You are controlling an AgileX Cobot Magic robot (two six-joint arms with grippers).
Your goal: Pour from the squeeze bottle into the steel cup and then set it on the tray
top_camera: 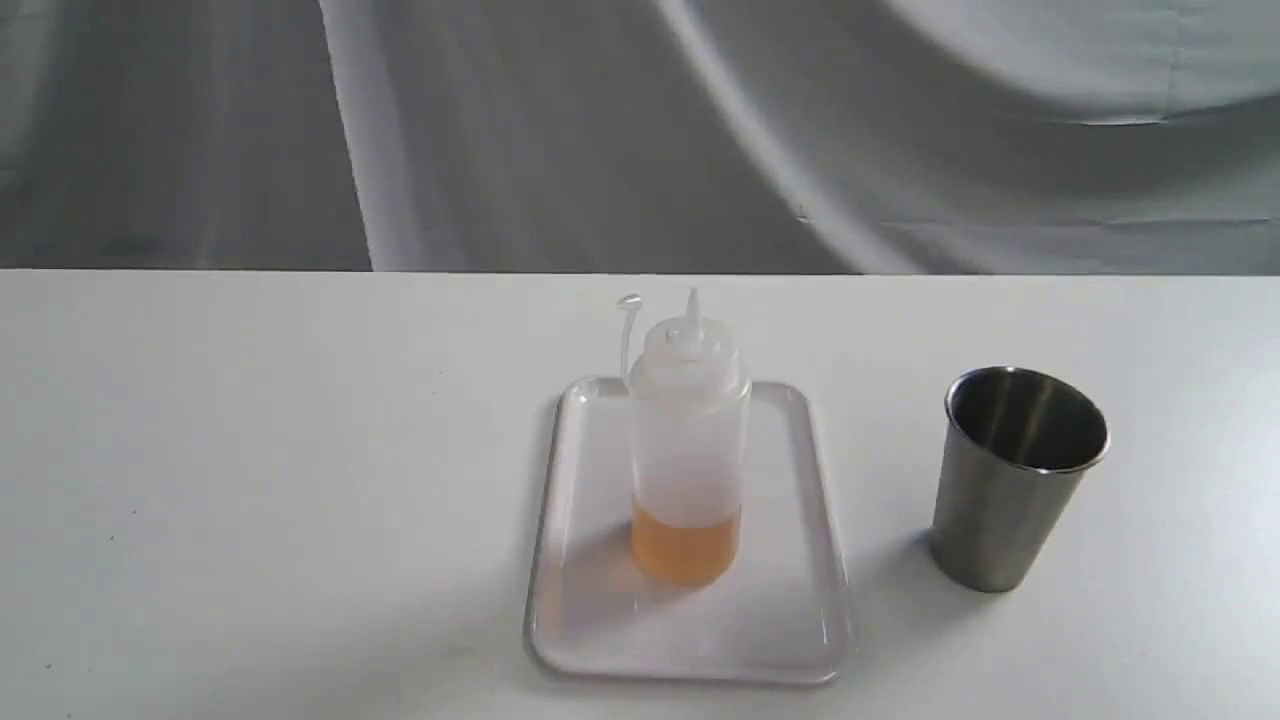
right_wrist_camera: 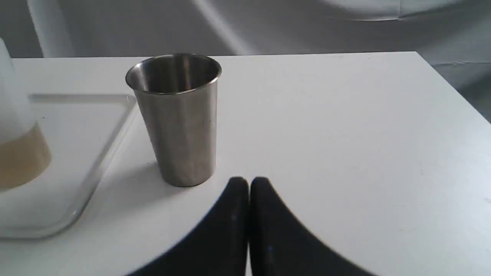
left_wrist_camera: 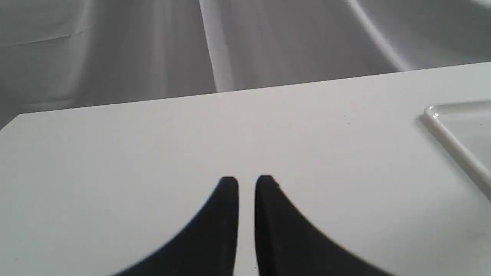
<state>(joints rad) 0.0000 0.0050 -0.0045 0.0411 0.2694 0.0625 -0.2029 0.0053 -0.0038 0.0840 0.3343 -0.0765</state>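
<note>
At table centre, seen from the front: a translucent whitish plastic squeeze bottle (top_camera: pixel 688 450) stands upright on a flat white rectangular tray (top_camera: pixel 690 640), a little toward the tray's 6 o'clock end. A shallow band of amber liquid (top_camera: pixel 686 545) sits at its base. Its cone nozzle (top_camera: pixel 692 300) is uncapped, and the small tethered cap (top_camera: pixel 629 302) sticks up at the nozzle's 9 o'clock.

- The brushed-metal tapered steel cup (top_camera: pixel 1010 500) stands on the white table (top_camera: pixel 250 450) at the bottle's 3 o'clock, well clear of the tray rim. Whether it holds anything, I cannot tell.
- No arm shows from the front. In its own wrist view the left gripper (left_wrist_camera: pixel 246 180) has its fingers drawn almost together, a thin slit between them and nothing held, over bare table. The right gripper (right_wrist_camera: pixel 248 180) is pressed fully together and empty, near the cup's foot.

Risks, as I judge them:
- Fingers that come in unspread would shove instead of grasp. The cup is narrow-footed, probably light, and nearest the right gripper, so it would topple first.
- The bottle wall looks soft. A hard pinch with the nozzle open could spurt liquid before the tip is over the cup.
- With so little liquid the pour needs a steep tilt. That brings the nozzle or the cap close to the rolled rim, and a knock could tip the cup.
- The loose cap may swing into the stream.
- The tray may skid if the bottle drags on lifting.
- A set-down on the raised rim would leave the bottle leaning.
</note>
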